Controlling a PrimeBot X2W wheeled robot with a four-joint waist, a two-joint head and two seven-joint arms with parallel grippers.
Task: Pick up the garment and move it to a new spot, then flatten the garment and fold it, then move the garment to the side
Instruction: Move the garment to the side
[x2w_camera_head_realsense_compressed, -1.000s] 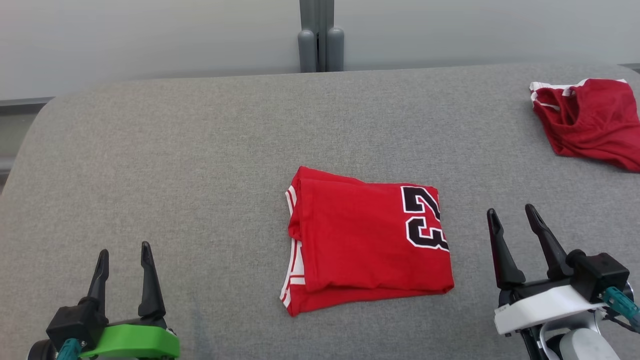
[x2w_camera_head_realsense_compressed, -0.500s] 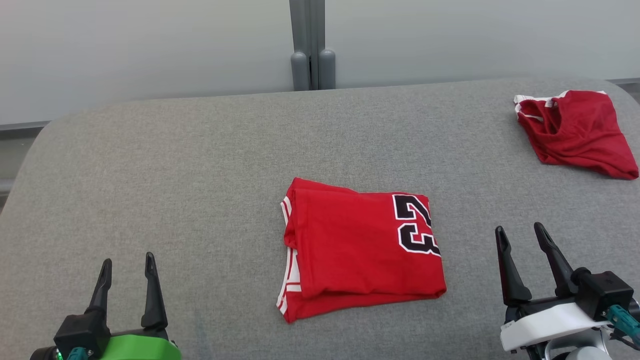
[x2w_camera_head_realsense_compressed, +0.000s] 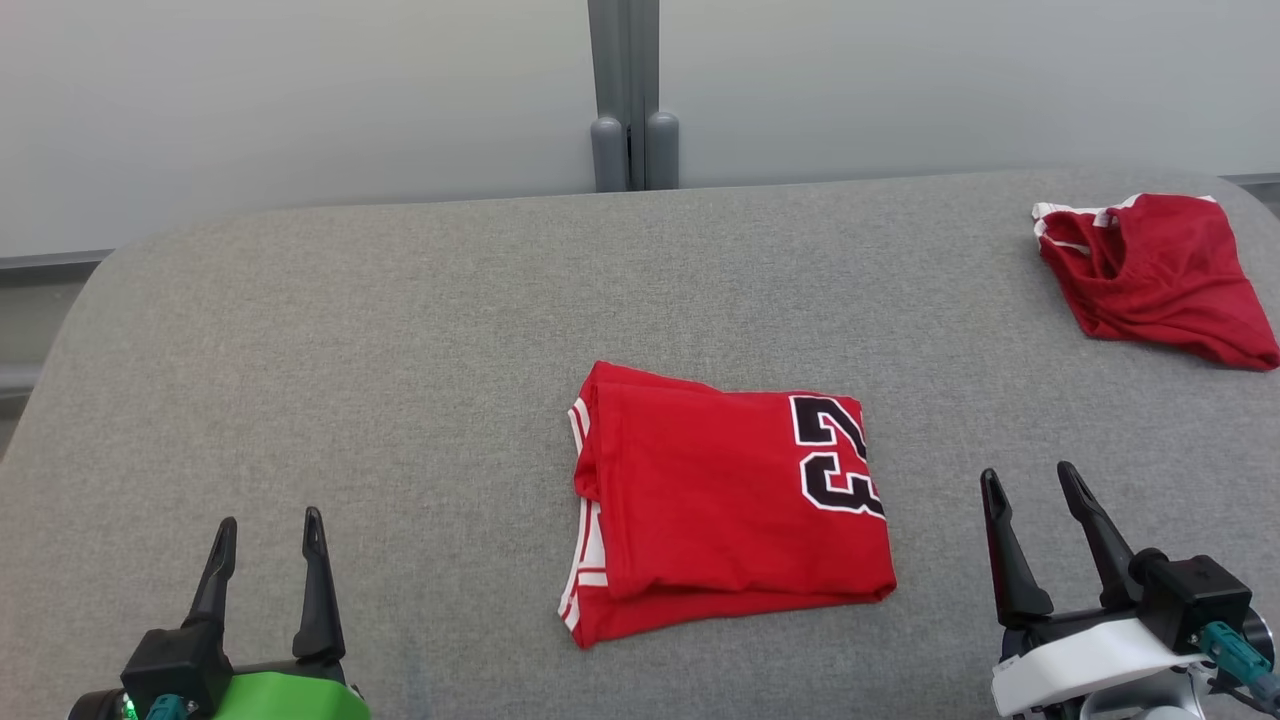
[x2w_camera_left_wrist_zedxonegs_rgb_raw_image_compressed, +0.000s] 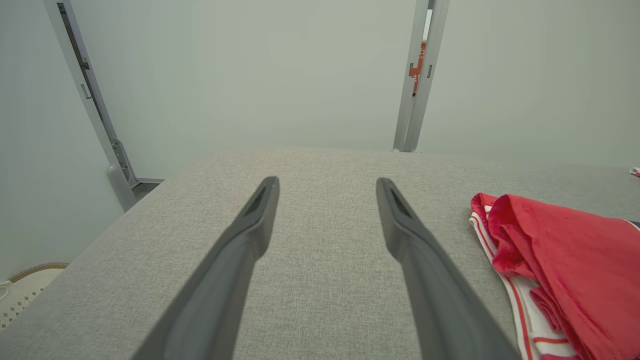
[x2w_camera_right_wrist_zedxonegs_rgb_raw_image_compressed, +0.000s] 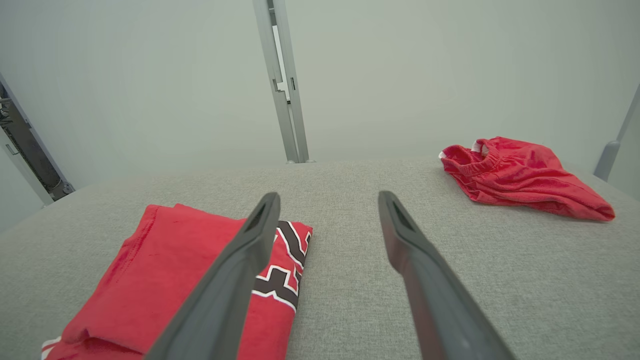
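Head view: we see a grey fabric-covered table (x2w_camera_head_realsense_compressed: 400, 350) across most of the frame. A pale wall (x2w_camera_head_realsense_compressed: 300, 90) stands behind it, with a grey post (x2w_camera_head_realsense_compressed: 625, 90) at 12 o'clock. The garment (x2w_camera_head_realsense_compressed: 720, 500), red and folded into a rough rectangle, lies flat mid-table. It has a black number 23 (x2w_camera_head_realsense_compressed: 835, 455) on its 3 o'clock side and white-striped trim along its 9 o'clock edge. A second red garment (x2w_camera_head_realsense_compressed: 1150, 270) sits crumpled at 2 o'clock, well apart from the folded one. The left gripper (x2w_camera_head_realsense_compressed: 270, 518) is at 7 o'clock and the right gripper (x2w_camera_head_realsense_compressed: 1028, 471) at 5 o'clock. Both have their fingers apart, hold nothing and are clear of the garment. The bottom edge cuts off their bodies.

Left wrist view: we see the fingers spread over bare table. The garment is at 4 o'clock, cut off by the right and bottom edges. A pale woven object (x2w_camera_left_wrist_zedxonegs_rgb_raw_image_compressed: 25, 285) sits at 8 o'clock below the table edge; we can't tell what it is. An orange patch (x2w_camera_left_wrist_zedxonegs_rgb_raw_image_compressed: 416, 65) shows in the post's gap at 1 o'clock, too small to read.

Right wrist view: we see the fingers spread. The garment is at 8 o'clock, one finger hiding part of the number and the bottom edge cropping it. The second red garment is bunched at 2 o'clock.
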